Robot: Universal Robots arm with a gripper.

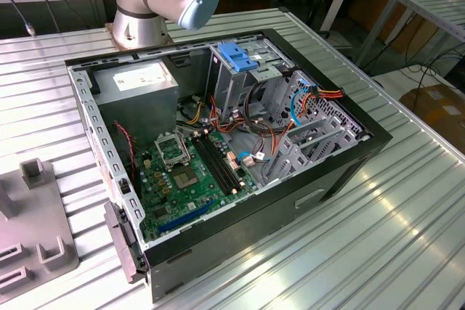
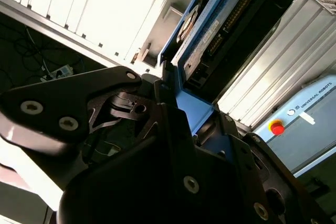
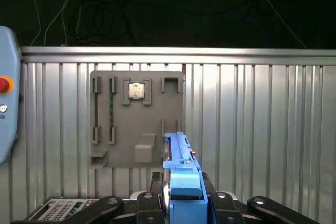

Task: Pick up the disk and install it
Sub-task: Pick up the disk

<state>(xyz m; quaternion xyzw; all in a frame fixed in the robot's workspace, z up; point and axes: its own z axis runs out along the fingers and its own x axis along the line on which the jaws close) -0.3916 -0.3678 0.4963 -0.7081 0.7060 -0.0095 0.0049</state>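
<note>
Since the hand (image 3: 182, 203) pinches the disk (image 2: 207, 32) edge-on by its blue carrier (image 3: 185, 179) over the surface (image 3: 262, 129), I judge a firm, centred grip matters, lest it tilt.

Exterior view: elevated and off the arm, angled down across the open computer case (image 1: 320, 194) on the ribbed tabletop (image 1: 392, 237). First wrist view: looks past the pincer (image 3: 181, 203) to the tabletop well beyond. Second wrist view: set very near, behind the pincer linkage. Both wrist views share the clamped disk (image 3: 178, 153). The exterior and first wrist views share the grey fixture plate (image 1: 33, 234).
</note>
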